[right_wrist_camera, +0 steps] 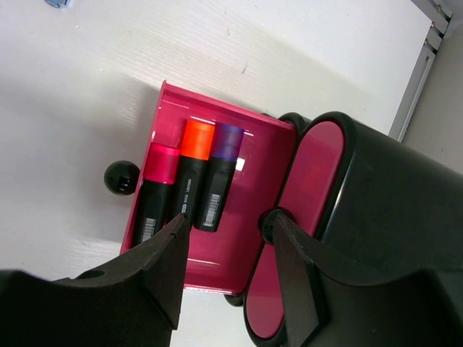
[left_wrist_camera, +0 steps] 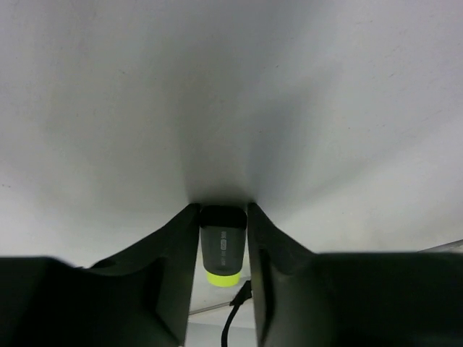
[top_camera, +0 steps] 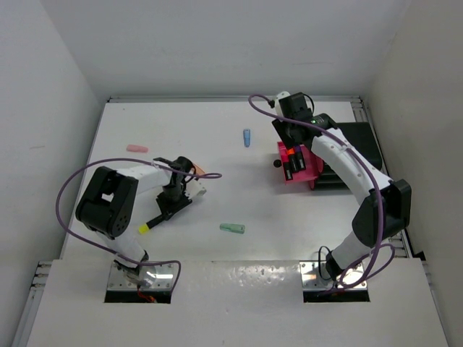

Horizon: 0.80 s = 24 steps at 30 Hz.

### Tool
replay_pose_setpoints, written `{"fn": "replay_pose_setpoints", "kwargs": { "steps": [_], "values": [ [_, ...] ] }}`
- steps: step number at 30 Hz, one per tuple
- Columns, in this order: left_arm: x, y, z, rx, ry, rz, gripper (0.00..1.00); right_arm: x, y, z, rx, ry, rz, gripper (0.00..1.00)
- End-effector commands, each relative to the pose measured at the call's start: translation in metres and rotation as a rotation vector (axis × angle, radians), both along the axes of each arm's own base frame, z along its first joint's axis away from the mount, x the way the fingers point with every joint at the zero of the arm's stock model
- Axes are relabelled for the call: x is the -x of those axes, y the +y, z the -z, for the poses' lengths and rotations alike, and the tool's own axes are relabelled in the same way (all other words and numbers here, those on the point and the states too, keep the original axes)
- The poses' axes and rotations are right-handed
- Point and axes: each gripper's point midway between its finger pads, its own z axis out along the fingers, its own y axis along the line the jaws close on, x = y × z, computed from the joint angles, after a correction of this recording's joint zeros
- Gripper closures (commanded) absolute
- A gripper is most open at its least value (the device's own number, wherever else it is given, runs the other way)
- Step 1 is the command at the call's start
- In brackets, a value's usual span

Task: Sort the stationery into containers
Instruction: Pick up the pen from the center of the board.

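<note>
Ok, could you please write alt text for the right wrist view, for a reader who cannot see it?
An open magenta drawer holds a pink highlighter, an orange highlighter and a purple highlighter side by side. The right hand hovers open above it, beside the black box.

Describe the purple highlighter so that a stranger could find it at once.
Find the black box at the right of the table. Its open red drawer holds three highlighters side by side. The purple highlighter lies nearest the box, beside the orange one; the pink one lies farthest.
</note>
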Motion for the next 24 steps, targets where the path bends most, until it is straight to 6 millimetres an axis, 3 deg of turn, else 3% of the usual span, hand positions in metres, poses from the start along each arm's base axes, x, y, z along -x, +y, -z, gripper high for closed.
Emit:
{"fn": "replay_pose_setpoints", "kwargs": {
  "steps": [1,3,5,10,15,19,24],
  "values": [
    [-0.001,-0.005,0.008,0.043,0.02,-0.002,0.66,-0.003,-0.002,-0.019,-0.013,-0.042,0.004,0.51],
    [-0.008,-0.014,0.003,0.079,0.011,0.006,0.8,-0.002,0.004,-0.021,-0.033,-0.039,-0.008,0.51],
    [-0.017,-0.019,-0.002,0.093,-0.002,-0.007,0.87,0.001,0.011,-0.023,-0.069,-0.033,-0.031,0.51],
    [-0.047,-0.053,-0.025,0.261,-0.033,-0.068,0.98,0.013,0.037,-0.032,-0.157,-0.041,-0.134,0.5],
    [-0.088,-0.088,-0.051,0.403,-0.121,-0.099,1.0,0.015,0.045,-0.035,-0.156,-0.057,-0.163,0.49],
    [-0.132,-0.115,-0.088,0.537,-0.226,-0.154,1.0,0.022,0.052,-0.036,-0.21,-0.07,-0.191,0.48],
    [-0.156,-0.142,-0.122,0.725,-0.244,-0.222,1.0,0.041,0.075,-0.027,-0.356,-0.02,-0.246,0.47]
  ]
}}
